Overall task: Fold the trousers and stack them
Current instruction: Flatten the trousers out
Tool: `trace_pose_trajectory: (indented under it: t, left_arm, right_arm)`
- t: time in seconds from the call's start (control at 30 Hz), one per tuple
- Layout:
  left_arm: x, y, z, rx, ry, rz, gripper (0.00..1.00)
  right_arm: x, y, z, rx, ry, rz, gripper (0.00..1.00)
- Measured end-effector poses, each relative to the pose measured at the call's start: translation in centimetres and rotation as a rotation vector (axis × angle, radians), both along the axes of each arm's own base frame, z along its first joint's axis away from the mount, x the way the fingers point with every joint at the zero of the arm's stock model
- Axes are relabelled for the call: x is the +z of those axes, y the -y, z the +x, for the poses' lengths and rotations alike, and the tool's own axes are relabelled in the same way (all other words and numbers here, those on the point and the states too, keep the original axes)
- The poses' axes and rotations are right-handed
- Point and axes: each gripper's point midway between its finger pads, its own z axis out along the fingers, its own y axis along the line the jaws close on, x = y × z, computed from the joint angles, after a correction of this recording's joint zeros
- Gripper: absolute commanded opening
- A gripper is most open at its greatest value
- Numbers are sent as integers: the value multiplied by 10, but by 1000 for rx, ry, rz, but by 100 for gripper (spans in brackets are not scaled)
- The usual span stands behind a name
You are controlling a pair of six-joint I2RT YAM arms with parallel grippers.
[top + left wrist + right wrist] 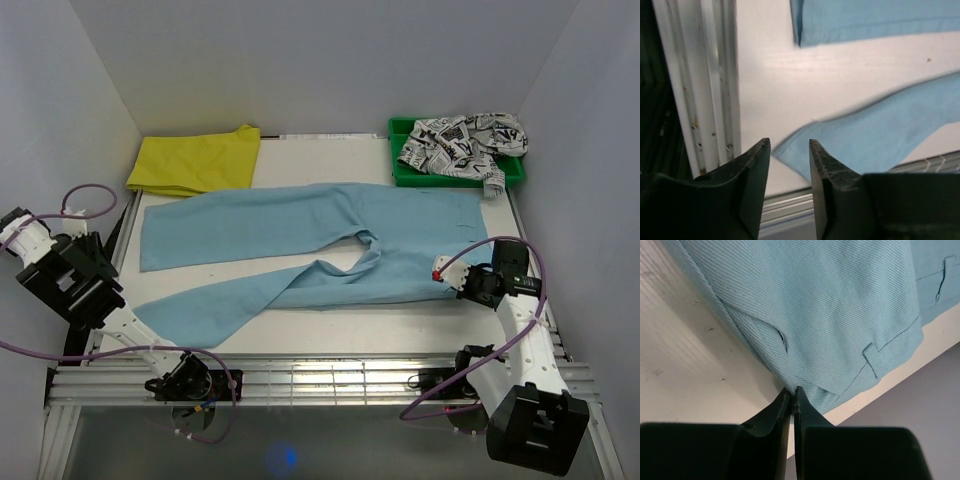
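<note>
The light blue trousers (300,240) lie spread across the table, waist to the right, one leg reaching far left and the other slanting to the near left. My right gripper (792,390) is shut on the waist edge of the trousers (830,310); in the top view it (455,277) sits at the waist's near right corner. My left gripper (789,144) is open and empty just above the hem of the near leg (880,135); in the top view it (110,305) is at the table's left edge.
A folded yellow garment (195,160) lies at the back left. A green tray (405,172) at the back right holds a black-on-white printed garment (460,140). Metal rails (705,90) run along the table's left side and near edge. White walls close in all round.
</note>
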Motion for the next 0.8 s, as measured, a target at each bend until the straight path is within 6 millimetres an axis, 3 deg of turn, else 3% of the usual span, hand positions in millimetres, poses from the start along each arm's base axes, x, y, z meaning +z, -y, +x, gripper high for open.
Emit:
trace_pose_trajectory:
  t: [0.13,0.23,0.3,0.43,0.57,0.67,0.8]
  left_arm:
    - [14,-3,35,-45,86,60,55]
    - [21,9,36,-140,133,90,55]
    - [21,23,17,-217,150,119,55]
    - [24,66,-47,-435,151,219,55]
    - [9,106,-101,-679,137,303,55]
    - [-9,122,-125,-808,119,309,56]
    - [-30,133,-142,-903,101,300,56]
  right_arm:
    - [-6,-1,-4,0,-38,7,8]
    - [-10,-4,-7,9,-68,10,8]
    - [-12,-8,-8,24,-87,8,8]
    - [-15,-18,-8,57,-127,0,8]
    - [-16,-25,-4,63,-167,-7,8]
    - [-15,-29,3,45,-200,-2,8]
    - [-9,-37,17,26,-216,13,8]
